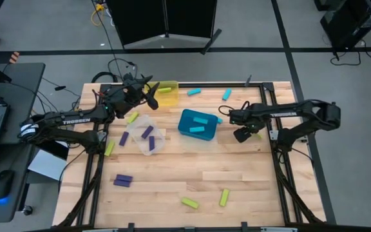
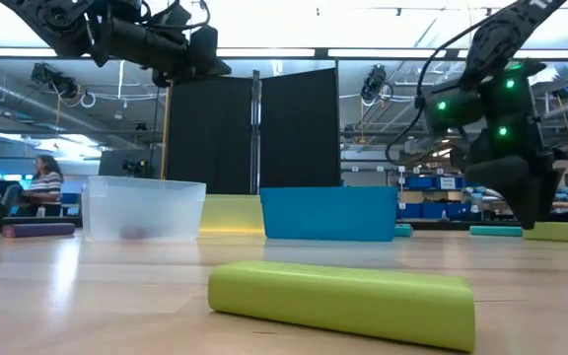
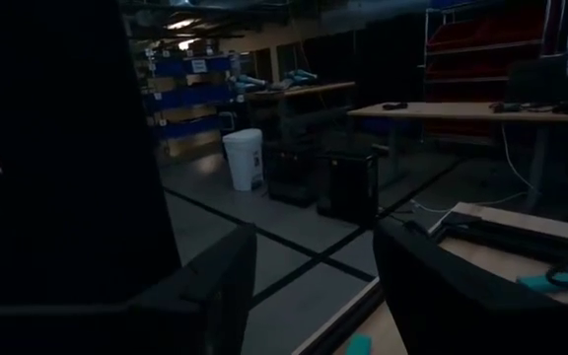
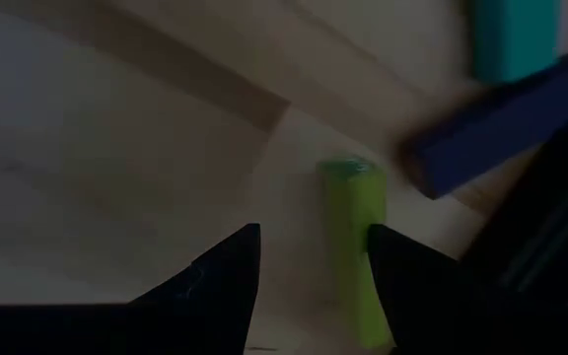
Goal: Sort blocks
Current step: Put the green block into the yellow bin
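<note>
My right gripper (image 1: pixel 242 134) (image 4: pixel 314 229) points down, open, just above a yellow-green block (image 4: pixel 351 227) that lies flat on the table right of the teal bin (image 1: pixel 198 132). The block shows between the fingers, close to one of them. My left gripper (image 1: pixel 153 98) (image 3: pixel 316 229) hangs open and level, with nothing in it, high over the yellow bin (image 1: pixel 168 94). The clear bin (image 1: pixel 148 143) holds purple blocks, and the teal bin holds cyan blocks (image 1: pixel 200 120).
Loose blocks lie about the table: cyan ones (image 1: pixel 194 91) at the far edge, two purple ones (image 1: pixel 123 180) near left, yellow-green ones (image 1: pixel 190 203) at the near edge. In the right wrist view a dark purple bar (image 4: pixel 501 128) and a cyan block (image 4: pixel 511 39) lie beside the yellow-green block.
</note>
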`<state>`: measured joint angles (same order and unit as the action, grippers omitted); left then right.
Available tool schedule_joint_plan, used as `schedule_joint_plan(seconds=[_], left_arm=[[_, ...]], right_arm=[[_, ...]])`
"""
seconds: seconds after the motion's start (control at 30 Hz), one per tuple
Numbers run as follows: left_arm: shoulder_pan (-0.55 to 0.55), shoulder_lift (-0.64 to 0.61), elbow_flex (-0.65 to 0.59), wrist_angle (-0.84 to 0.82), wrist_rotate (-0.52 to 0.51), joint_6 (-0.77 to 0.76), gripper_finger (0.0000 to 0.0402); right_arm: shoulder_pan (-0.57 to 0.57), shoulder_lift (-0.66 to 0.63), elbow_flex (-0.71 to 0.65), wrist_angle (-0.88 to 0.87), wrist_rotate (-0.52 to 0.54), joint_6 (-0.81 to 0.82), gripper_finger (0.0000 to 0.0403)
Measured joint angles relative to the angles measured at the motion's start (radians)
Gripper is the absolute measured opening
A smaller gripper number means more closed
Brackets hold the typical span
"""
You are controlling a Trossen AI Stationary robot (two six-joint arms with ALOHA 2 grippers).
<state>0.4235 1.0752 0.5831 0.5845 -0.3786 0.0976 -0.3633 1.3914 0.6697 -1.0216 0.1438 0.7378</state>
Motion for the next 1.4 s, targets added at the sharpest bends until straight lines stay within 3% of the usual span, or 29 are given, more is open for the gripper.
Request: schedule_joint_plan(seconds=[0.4,0.9,1.17,1.4], left_arm=[[-0.001,0.0,0.0,-0.029,0.0,0.002,0.0214],[0.0,0.0,0.0,-0.03,0.0,0.006,0.0214],[0.0,0.0,0.0,-0.03,0.0,0.007,0.0213],[0.0,0.0,0.0,-0.03,-0.001,0.007,0.0213]], right_arm=[[-0.032,0.081,-0.001,0.043,-0.082,-0.049,0.0195],[-0.001,0.095,-0.002,0.029,-0.232,-0.089,0.0146],[0.021,0.095,-0.003,0.013,-0.25,-0.135,0.0156],[0.022,0.093,-0.002,0.05,-0.244,-0.136,0.0108]])
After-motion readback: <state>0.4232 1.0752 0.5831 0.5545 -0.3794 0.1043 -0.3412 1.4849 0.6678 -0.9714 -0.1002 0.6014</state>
